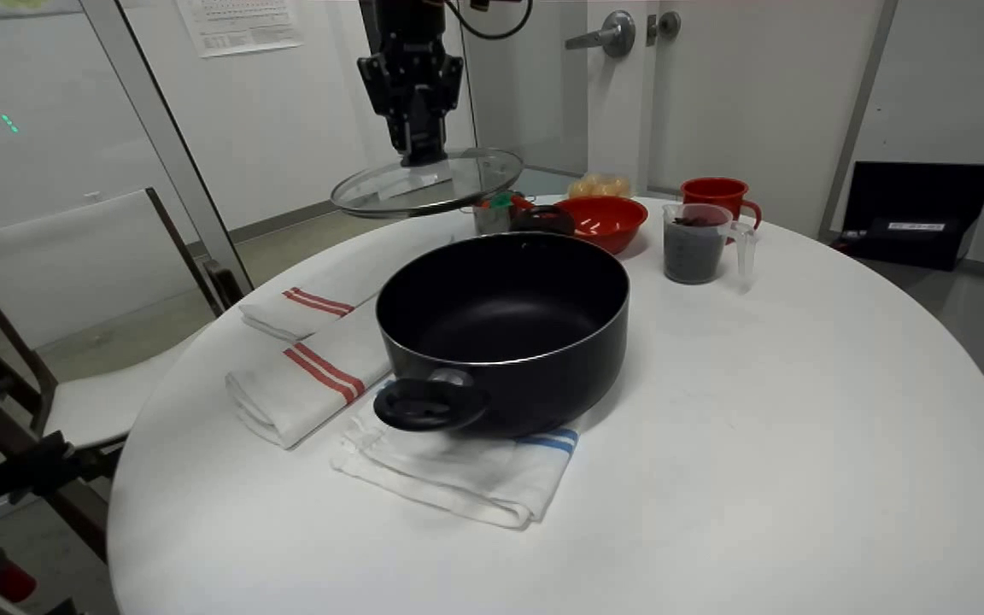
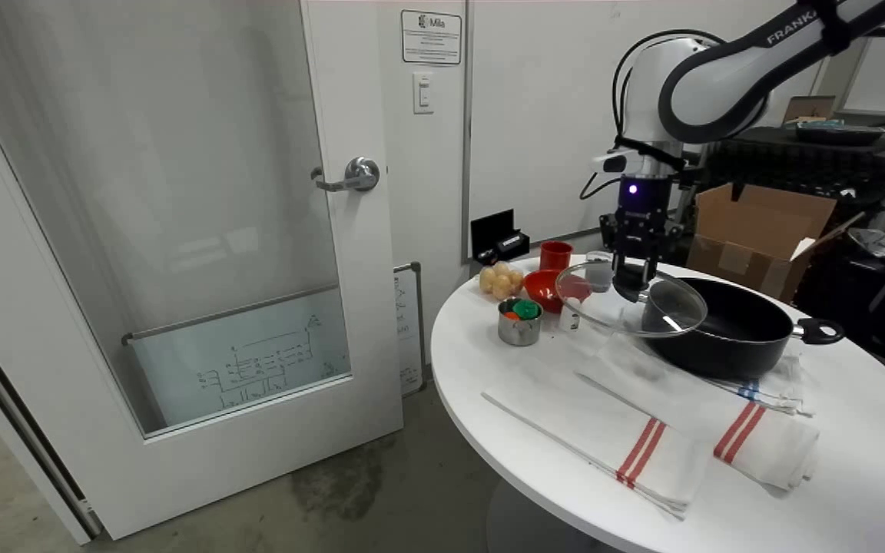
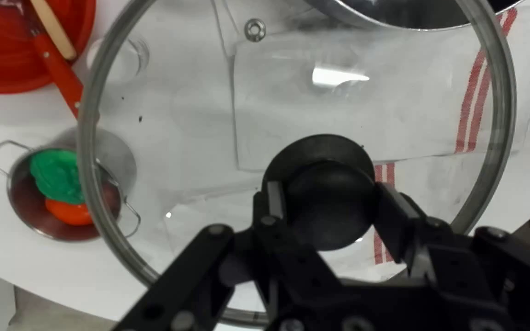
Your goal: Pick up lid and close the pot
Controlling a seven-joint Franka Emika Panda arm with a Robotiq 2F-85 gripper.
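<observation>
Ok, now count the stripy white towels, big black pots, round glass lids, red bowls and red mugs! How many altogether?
White folded cloth towels with red stripes: 2
White folded cloth towel with blue stripes: 1
Wide black cooking pot: 1
Round clear glass lid: 1
Shiny red round bowl: 1
Red mug with a handle: 1
Total: 7

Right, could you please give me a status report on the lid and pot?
Gripper closed on the knob. Lid held up, not yet centred over pot. Nothing visible blocking the pot's opening.
</observation>
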